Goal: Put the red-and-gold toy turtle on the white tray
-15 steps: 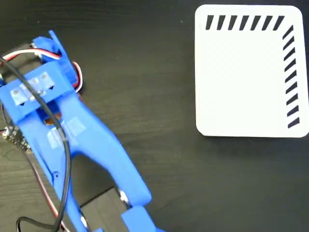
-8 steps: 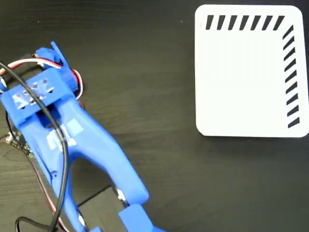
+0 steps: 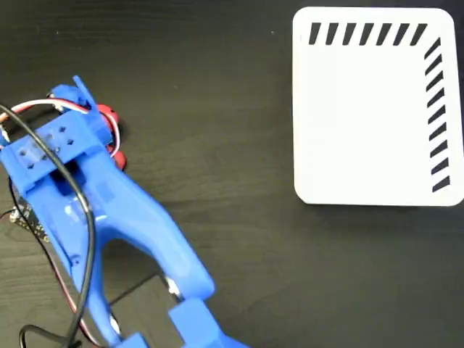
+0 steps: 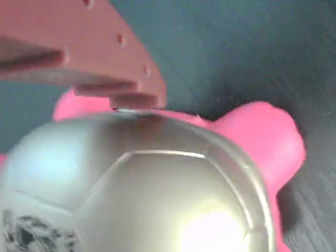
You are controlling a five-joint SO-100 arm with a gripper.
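The red-and-gold toy turtle [image 4: 157, 199] fills the wrist view, with its shiny domed shell, a black printed mark at lower left and a pink-red limb at right. One gripper finger [image 4: 105, 63] reaches in from upper left and its tip meets the shell's far edge; the other finger is out of view. In the fixed view the blue arm covers the turtle [image 3: 110, 114], leaving only red bits showing at its right side on the dark table. My gripper [image 3: 81, 119] sits directly over it. The white tray [image 3: 362, 116] with black diagonal stripes lies at upper right, far from the gripper.
The blue arm [image 3: 130, 217] runs diagonally from lower middle to the left, with black and red-white cables [image 3: 43, 109] trailing over it. A dark wood-grain table [image 3: 239, 239] stretches between the arm and the tray.
The arm's head has shifted slightly down and left over the turtle, and more red of the turtle shows at its right side. The tray has not moved.
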